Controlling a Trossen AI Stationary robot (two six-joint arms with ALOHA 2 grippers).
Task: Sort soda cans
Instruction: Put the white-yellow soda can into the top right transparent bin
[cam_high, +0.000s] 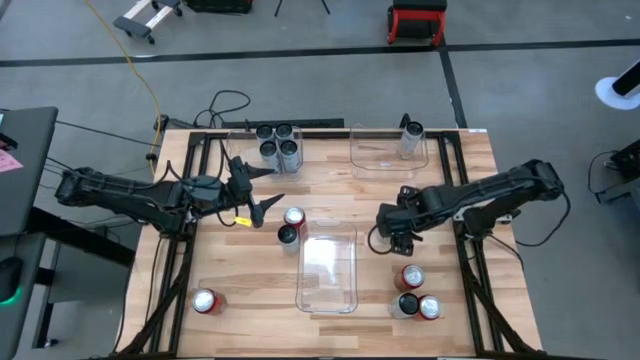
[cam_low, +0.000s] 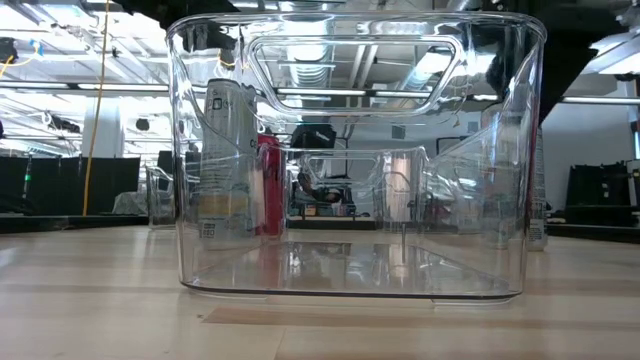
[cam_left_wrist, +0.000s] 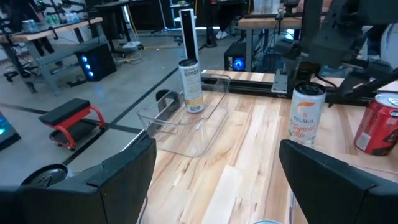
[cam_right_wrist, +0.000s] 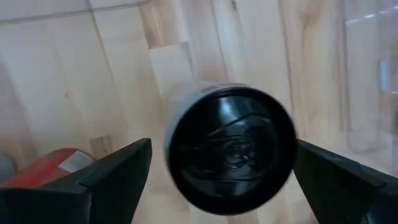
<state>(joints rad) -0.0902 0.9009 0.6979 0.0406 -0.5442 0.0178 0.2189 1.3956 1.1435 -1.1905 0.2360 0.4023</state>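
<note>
Hiding little behind, the clear bin (cam_low: 350, 160) blurs a red can (cam_low: 268, 185).

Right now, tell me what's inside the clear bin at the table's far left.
The far-left bin holds four dark-topped cans clustered at one end. The left gripper hangs open just in front. The bin's floor under the cans is hidden.
</note>
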